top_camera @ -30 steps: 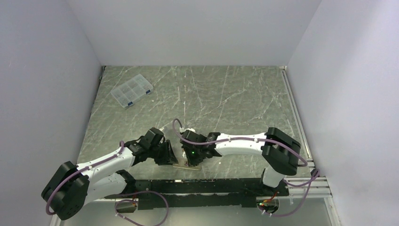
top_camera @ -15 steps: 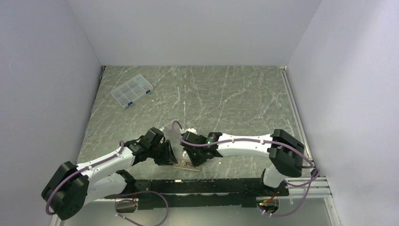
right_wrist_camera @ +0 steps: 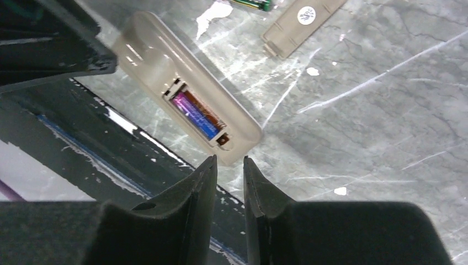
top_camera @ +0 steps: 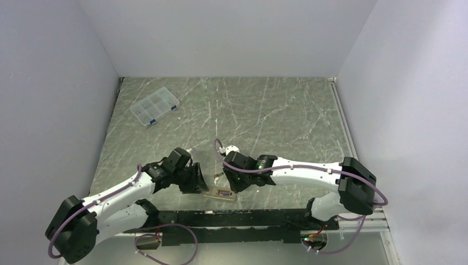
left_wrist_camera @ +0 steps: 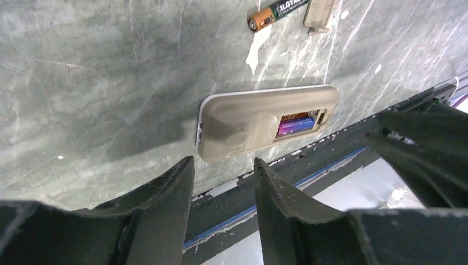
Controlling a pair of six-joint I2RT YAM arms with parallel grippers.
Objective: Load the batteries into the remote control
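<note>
Right gripper (right_wrist_camera: 229, 161) withdrawn, empty; remote control (left_wrist_camera: 248, 124) face-down, one battery (left_wrist_camera: 295, 125) seated (purple)

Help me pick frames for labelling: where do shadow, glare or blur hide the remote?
Left wrist: remote control sharp, soft shadow beside it. Right wrist: glare on its rounded end, battery in the bay crisp. Top external: it looks tiny, detail lost.

Bright, even light with soft shadows. Wrist views show the counter (left_wrist_camera: 83, 83) sharp, the fingers (left_wrist_camera: 160, 215) blurred.
</note>
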